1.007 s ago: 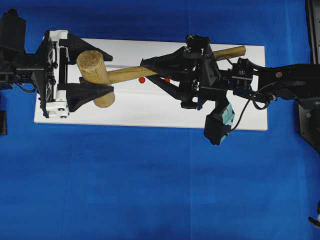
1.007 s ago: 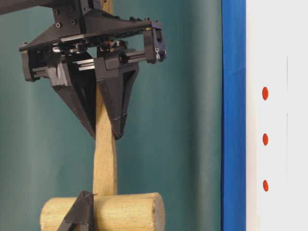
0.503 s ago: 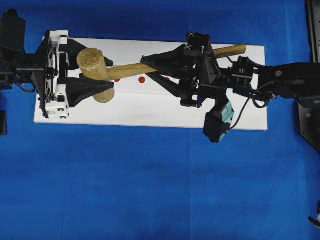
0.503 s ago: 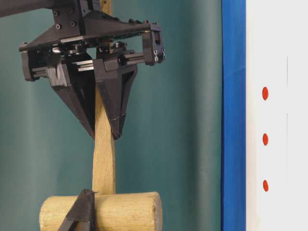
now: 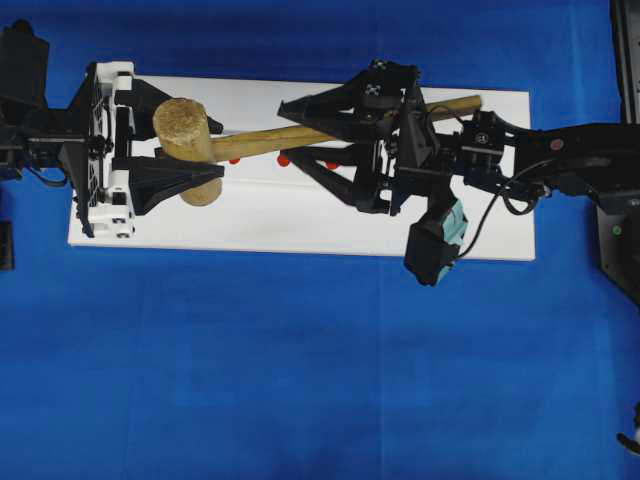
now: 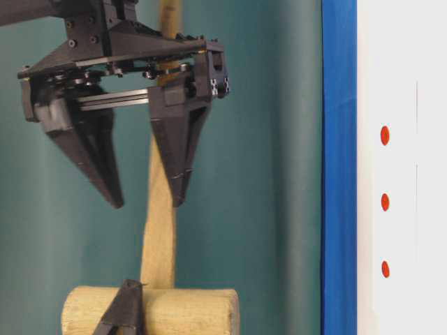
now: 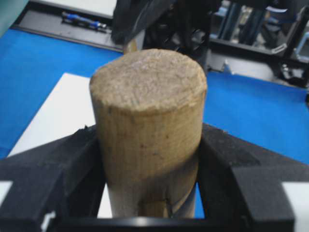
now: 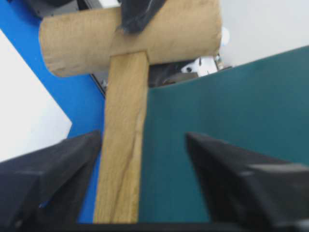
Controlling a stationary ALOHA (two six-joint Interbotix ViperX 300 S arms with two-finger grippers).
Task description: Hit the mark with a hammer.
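My left tool [image 5: 190, 165] clenches the thick cylindrical head of the light wooden mallet [image 5: 188, 147], held up off the desk; my right tool [image 5: 315, 137] stands released, astride the slim handle. This looks like a handover step. Next I'd regrip the handle to swing at the small red middle dot [image 6: 385, 202] on the white strip [image 5: 300, 215]

The hammer [image 5: 250, 140] handle runs between the right gripper [image 5: 300, 128] fingers, blocking passage there. Its head fills the left gripper [image 5: 212, 150]. Open blue cloth [image 5: 300, 380] lies beside both grippers.
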